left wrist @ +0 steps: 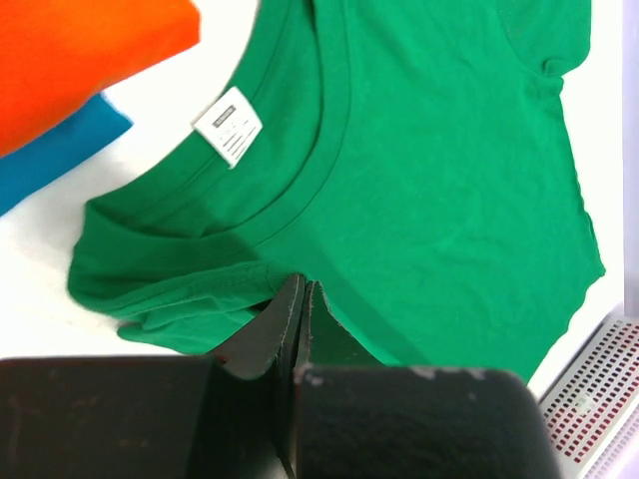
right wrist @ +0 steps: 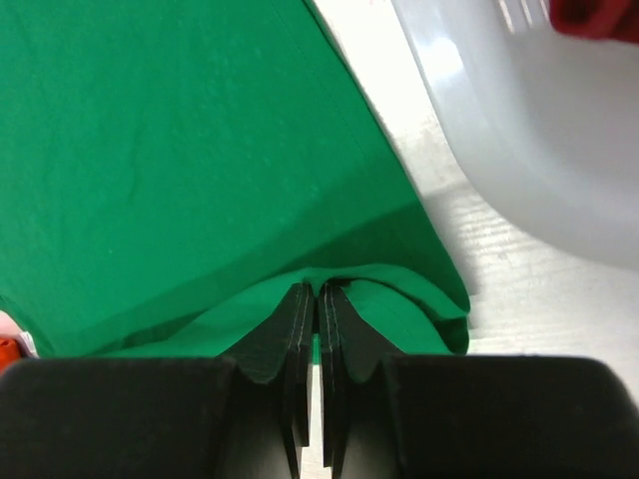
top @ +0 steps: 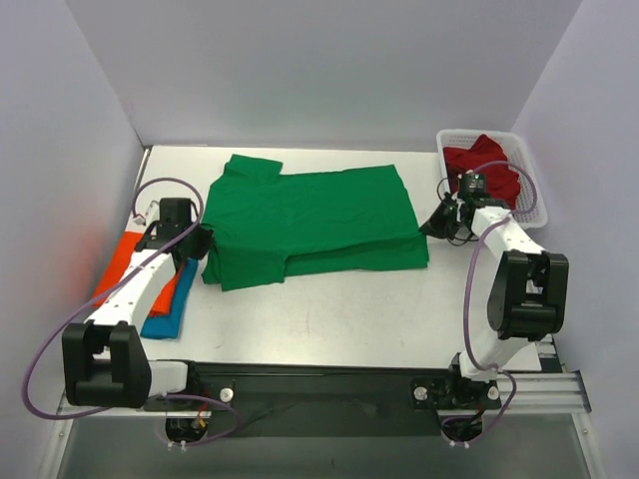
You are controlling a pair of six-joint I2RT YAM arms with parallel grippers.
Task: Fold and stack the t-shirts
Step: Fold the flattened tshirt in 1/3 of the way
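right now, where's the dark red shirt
In the top view the dark red shirt lies in the white mesh basket at the far right corner of the table, just beyond the right tool, which pinches the green shirt.

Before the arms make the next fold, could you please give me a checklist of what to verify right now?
1. Left gripper shut on the green t-shirt near its collar: ok.
2. Right gripper shut on the shirt's opposite, folded edge: ok.
3. Each grip holds every layer of the fold: cannot tell.
4. Orange t-shirt lying on the blue t-shirt, apart from the green one: ok.
5. Dark red t-shirt inside the basket, off the green cloth: ok.
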